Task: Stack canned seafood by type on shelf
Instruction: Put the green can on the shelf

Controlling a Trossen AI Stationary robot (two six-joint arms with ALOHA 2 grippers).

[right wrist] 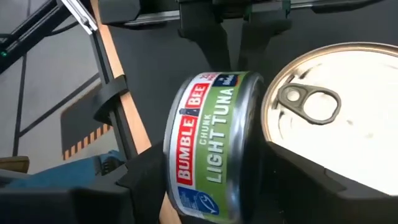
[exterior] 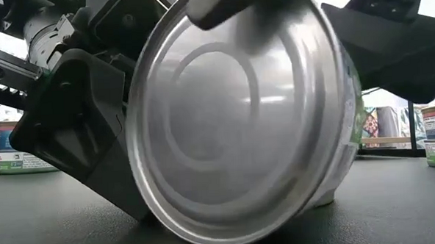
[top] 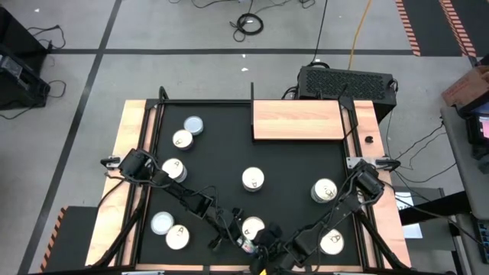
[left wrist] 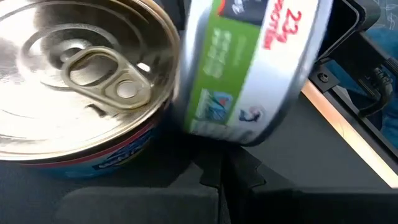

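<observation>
Both of my arms converge at the near edge of the black mat [top: 229, 164], close to the low camera, where a tilted Bumble Bee chunk light tuna tin [right wrist: 208, 146] is held on its rim against an upright tin with a pull-tab top [right wrist: 329, 137]. In the low view the tilted tin's plain silvery base [exterior: 235, 114] fills the picture, its lower rim on the surface and dark gripper parts above and behind it. The left gripper [top: 229, 221] and the right gripper [top: 284, 246] crowd this same spot; the right gripper's jaws are clamped on the tilted tin. The wooden shelf [top: 298, 120] lies at the far side of the mat, well apart from this pair, and it carries no tins. The remaining tins are scattered: a centre tin [top: 253, 179], one toward the right [top: 324, 190], one at the near right [top: 331, 242], and a group along the left, including a silvery-blue top [top: 193, 125]. As I judge it, the stacking has barely begun. The main hazard is the tilted tin: resting on its edge, it could roll or drop flat if support slackens, and it may knock its neighbour askew. With both arms so close together, a careless move could also bring them into contact, or snag the cables trailing near them.
</observation>
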